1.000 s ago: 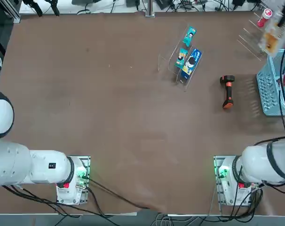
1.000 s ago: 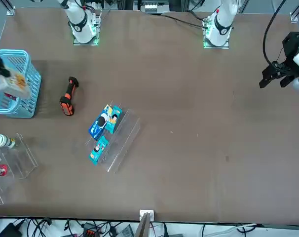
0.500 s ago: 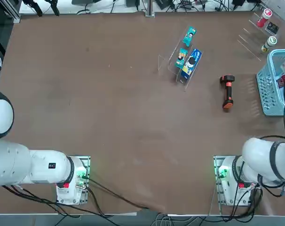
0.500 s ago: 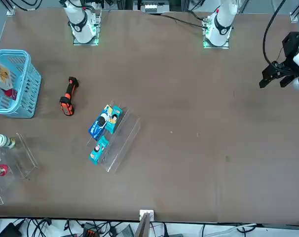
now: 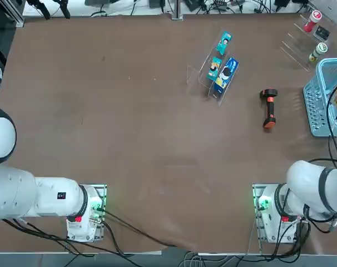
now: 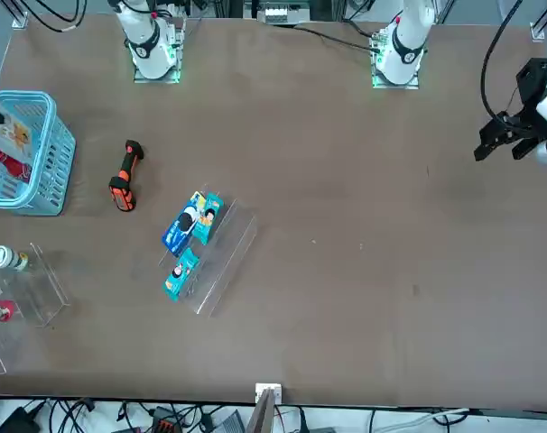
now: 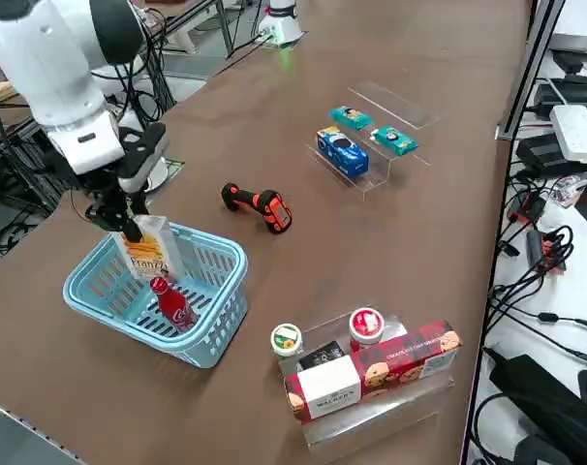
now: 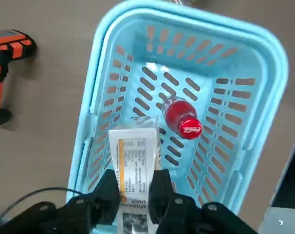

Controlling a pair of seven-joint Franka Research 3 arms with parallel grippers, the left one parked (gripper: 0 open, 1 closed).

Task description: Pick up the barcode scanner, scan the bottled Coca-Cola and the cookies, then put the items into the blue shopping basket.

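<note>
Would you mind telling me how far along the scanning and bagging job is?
Done: the bottled Coca-Cola stands inside the blue shopping basket, and the barcode scanner lies on the table. In hand: the right tool is shut on the cookies, holding them over the basket. Left: lowering and releasing them.

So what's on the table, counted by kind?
Blue basket: 1
Scanner: 1
Cola bottle: 1, in the basket
Cookie carton: 1, held by the claw
Teal packets: 2
Blue packet: 1
Round-lidded pots: 2
Long red box: 1
Small dark box: 1
Clear stands: 2
Total: 13
</note>
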